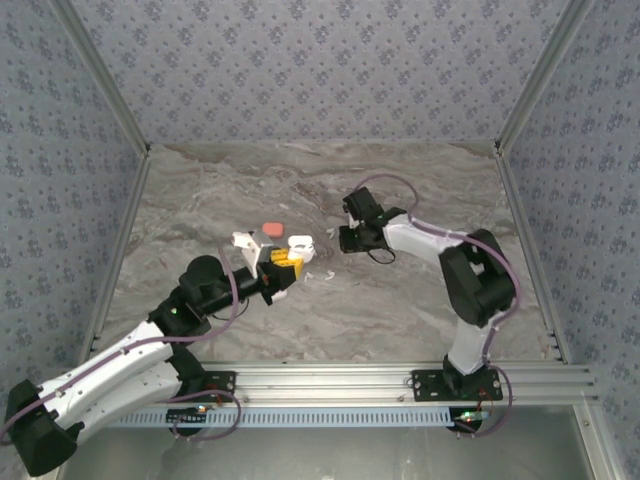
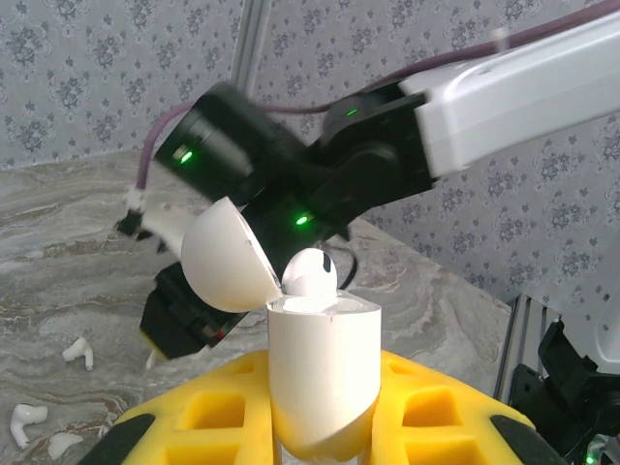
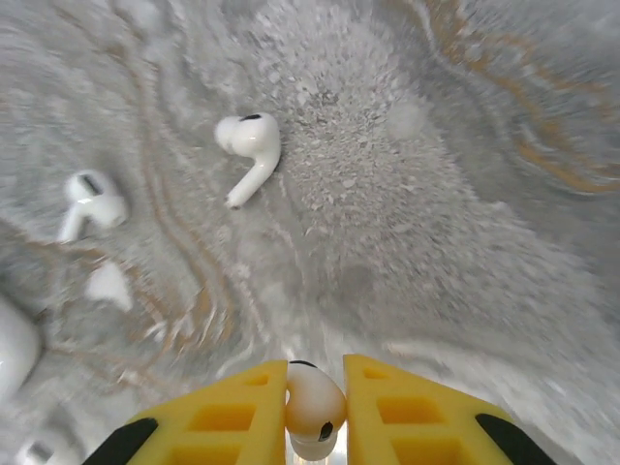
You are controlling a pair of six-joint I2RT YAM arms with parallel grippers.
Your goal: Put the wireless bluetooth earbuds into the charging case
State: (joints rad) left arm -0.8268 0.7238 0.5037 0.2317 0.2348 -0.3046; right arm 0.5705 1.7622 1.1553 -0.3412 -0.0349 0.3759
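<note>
Two grippers face off mid-table. The left gripper point(image 1: 284, 264) is closed on the case point(image 2: 325, 373), its lid point(image 2: 225, 257) tipped back toward 10 o'clock to leave the top open. An earbud point(image 2: 310, 271) sits inside, stem hidden. At 3 o'clock, the right gripper point(image 3: 317, 378) pinches a second earbud point(image 3: 315, 407), presumably for insertion. Beyond, loose earbuds point(image 3: 250, 145) lie blurred.

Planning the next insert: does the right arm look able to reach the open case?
Likely yes: the left gripper holds the case open near the right gripper and its bud, nothing between them.
</note>
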